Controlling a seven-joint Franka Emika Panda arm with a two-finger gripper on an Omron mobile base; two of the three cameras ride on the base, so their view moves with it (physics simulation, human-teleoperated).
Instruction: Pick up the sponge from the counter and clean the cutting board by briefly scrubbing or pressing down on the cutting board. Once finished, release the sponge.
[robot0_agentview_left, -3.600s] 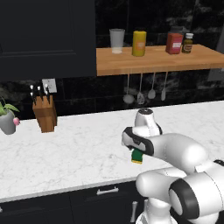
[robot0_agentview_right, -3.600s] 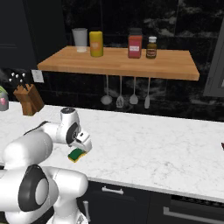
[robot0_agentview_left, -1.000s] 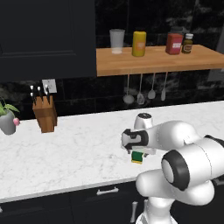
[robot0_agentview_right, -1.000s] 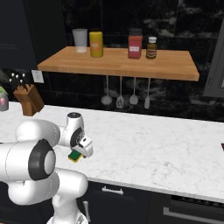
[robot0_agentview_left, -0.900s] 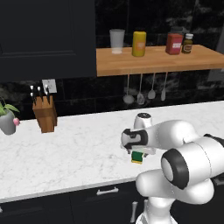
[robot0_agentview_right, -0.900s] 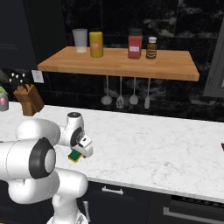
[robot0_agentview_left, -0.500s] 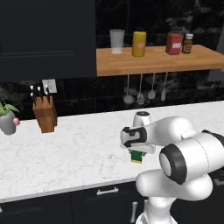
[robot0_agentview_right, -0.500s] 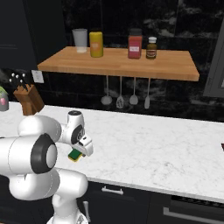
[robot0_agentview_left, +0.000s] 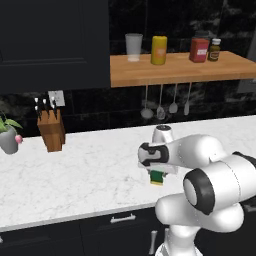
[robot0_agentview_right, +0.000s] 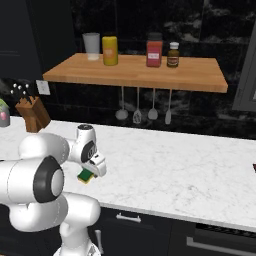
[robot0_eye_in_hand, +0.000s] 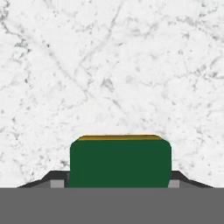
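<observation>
Counter (robot0_agentview_left: 75, 175): white marble, long, runs full width.
Gripper (robot0_agentview_left: 158, 176): pointed straight down near front edge, jaws clenched on sponge, dark tips against its two long sides.
Sponge (robot0_eye_in_hand: 120, 161): green top, yellow under; directly betw. fingers, short axis running tip to tip; resting on or just above the marble, can't tell which.
Cutting board: a dark sliver at far right counter edge may be it, unsure.
</observation>
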